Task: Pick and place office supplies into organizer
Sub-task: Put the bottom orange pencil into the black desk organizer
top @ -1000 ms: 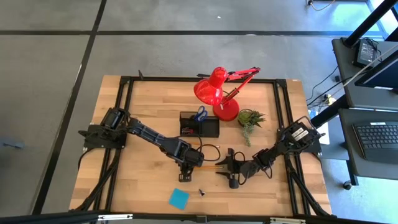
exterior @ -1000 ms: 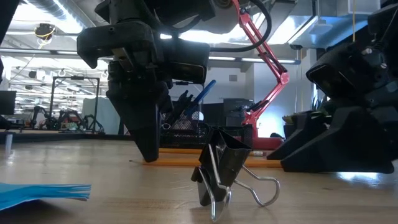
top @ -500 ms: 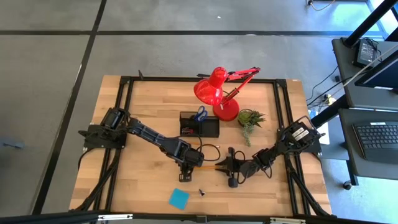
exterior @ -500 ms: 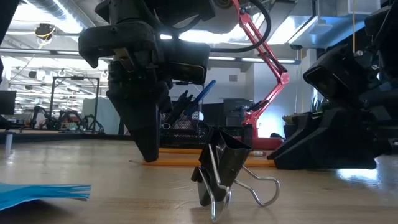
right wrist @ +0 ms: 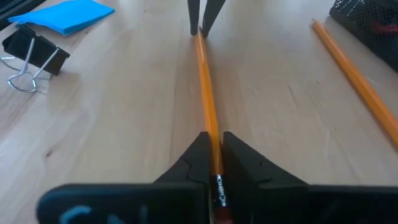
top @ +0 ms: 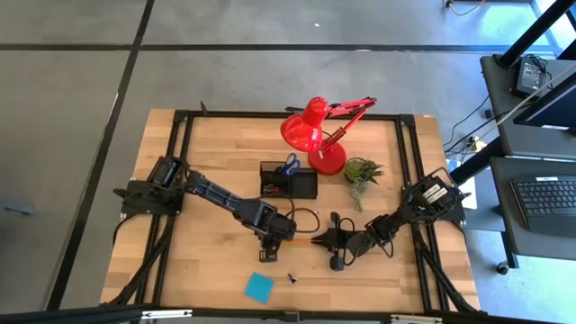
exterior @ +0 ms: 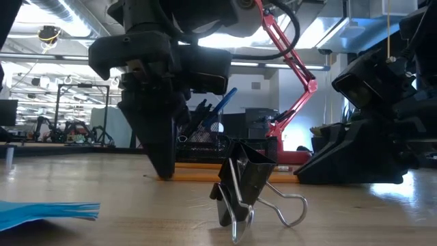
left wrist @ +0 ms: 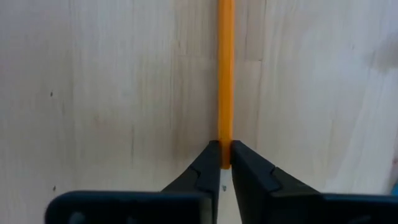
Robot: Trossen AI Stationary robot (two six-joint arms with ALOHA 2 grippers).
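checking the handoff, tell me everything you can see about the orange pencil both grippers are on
The orange pencil is a long, slim, straight stick with a metal band near the right gripper's end. It lies flat on the wooden table, in front of the black organizer. The right gripper is shut on one end and the left gripper pinches the other end. A second orange pencil lies apart from it, and a black binder clip and blue sticky-note pad lie off to its other side.

The organizer [right wrist: 372, 17] is cut off at the right wrist view's edge, its contents perhaps partly red.
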